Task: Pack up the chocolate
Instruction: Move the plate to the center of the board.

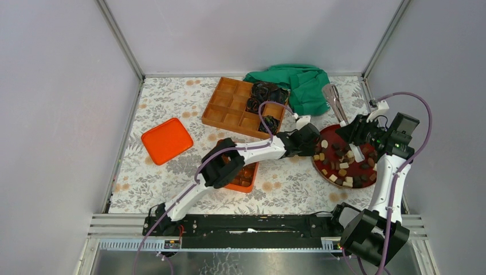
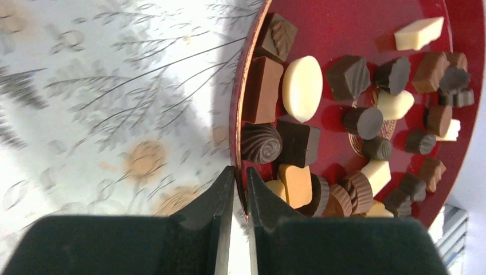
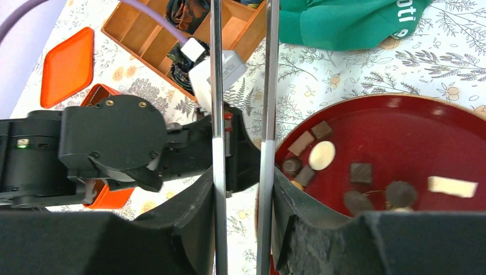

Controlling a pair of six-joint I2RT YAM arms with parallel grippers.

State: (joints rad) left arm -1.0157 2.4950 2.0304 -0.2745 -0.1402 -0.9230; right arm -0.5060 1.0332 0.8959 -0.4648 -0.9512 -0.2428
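Several small pieces of chocolate (image 1: 343, 166), dark, tan and cream-white, lie on a round red plate (image 1: 321, 169) at the right. My left gripper (image 1: 314, 143) reaches to the plate's left edge. In the left wrist view its jaws (image 2: 240, 180) stand narrow, one finger outside and one inside the plate (image 2: 355, 28), pinching the rim beside the chocolate (image 2: 302, 87). My right gripper (image 1: 356, 130) hovers over the plate's far side, shut on metal tongs (image 1: 334, 98). In the right wrist view both tong arms (image 3: 216, 86) run between its fingers (image 3: 240, 180), above the plate (image 3: 401, 137).
A wooden compartment box (image 1: 229, 109) holding black crinkled paper cups (image 1: 265, 94) stands at the back centre. A green cloth (image 1: 304, 86) lies behind the plate. An orange lid (image 1: 167, 140) lies at the left. An orange box (image 1: 243, 177) sits under the left arm.
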